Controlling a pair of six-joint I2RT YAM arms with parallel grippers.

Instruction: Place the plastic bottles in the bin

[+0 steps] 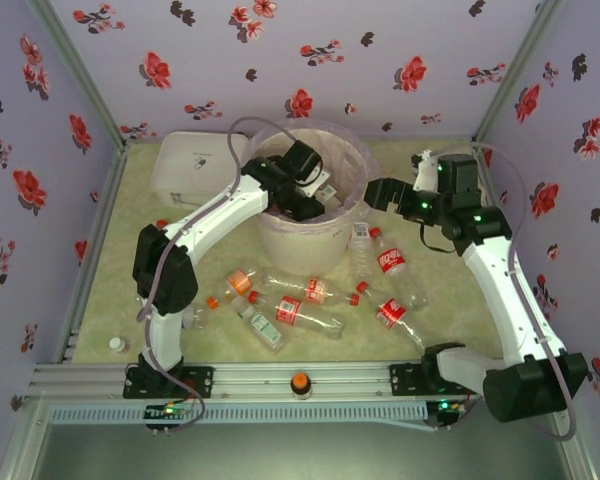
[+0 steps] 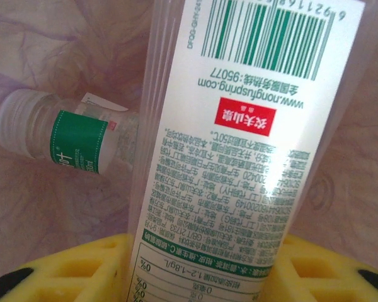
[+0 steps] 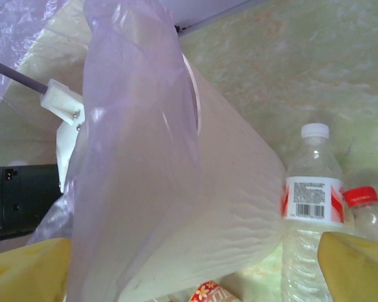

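The bin is a round white bucket lined with a pink bag, at the back centre. My left gripper is inside its mouth, shut on a clear plastic bottle with a white, green-printed label, gripped between the yellow fingers. Below, inside the bag, lies a green-labelled bottle with a white cap. My right gripper stands open at the bin's right rim, its fingers spread wide in the air just outside the bin. Several bottles lie on the table, among them a red-labelled one.
A white lidded box sits at the back left. Bottles are scattered in front of the bin. Beside the bin lie a white-capped bottle and a red-capped one. An orange cap rests on the front rail.
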